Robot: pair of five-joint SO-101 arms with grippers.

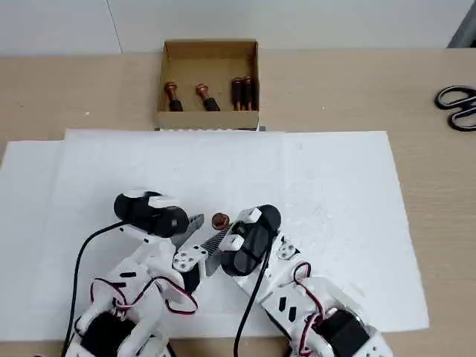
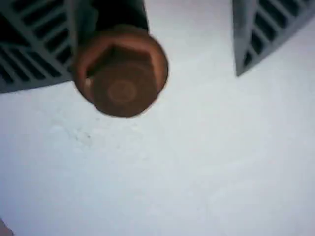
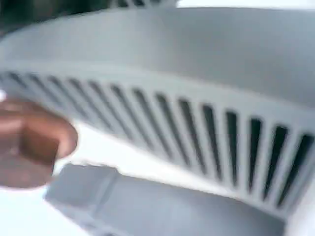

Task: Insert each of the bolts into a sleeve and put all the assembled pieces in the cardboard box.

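A copper bolt sits head-up in a black sleeve, held above the white paper, between the two arms' tips. My left gripper is open, and the bolt head lies against one ribbed finger. The other finger stands well apart from it. My right gripper holds the piece from the other side, with the bolt head at its tip. The cardboard box at the back holds several assembled pieces.
White paper covers the near table. Scissors lie at the far right edge. Both arm bases and their cables crowd the front edge. Open paper lies between the grippers and the box.
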